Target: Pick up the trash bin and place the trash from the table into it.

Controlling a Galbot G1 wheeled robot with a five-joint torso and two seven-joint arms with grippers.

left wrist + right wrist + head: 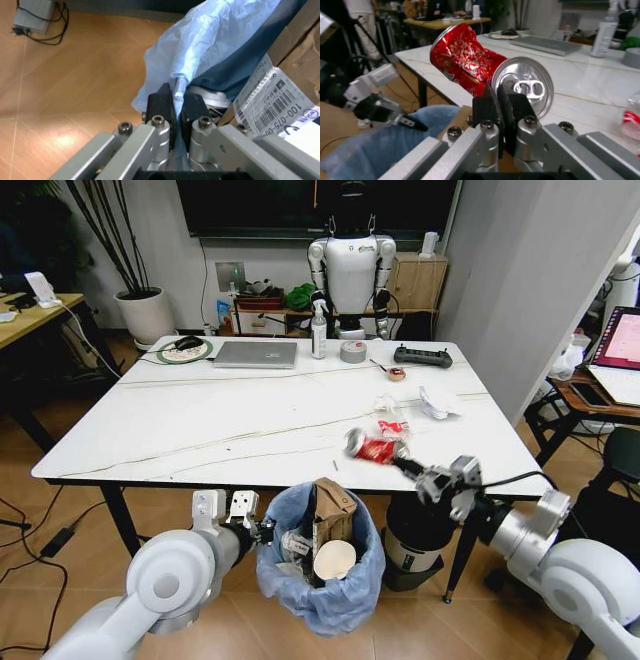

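Now my right gripper (pixel 408 467) is closed on the rim of a crushed red can (pixel 375 447), and it holds the can just above the near edge of the table (pixel 200 430). The can's long axis points away from my fingers, toward the table's middle. The trash bin (pixel 320 565) hangs lower and to the left of this gripper, in front of the table edge, with torn cardboard (pixel 332 513) and a paper cup (pixel 334 560) already inside. My left gripper (pixel 176 108) is clamped on the bin's blue bag rim (pixel 210 41), so the can must travel left and down to the opening.
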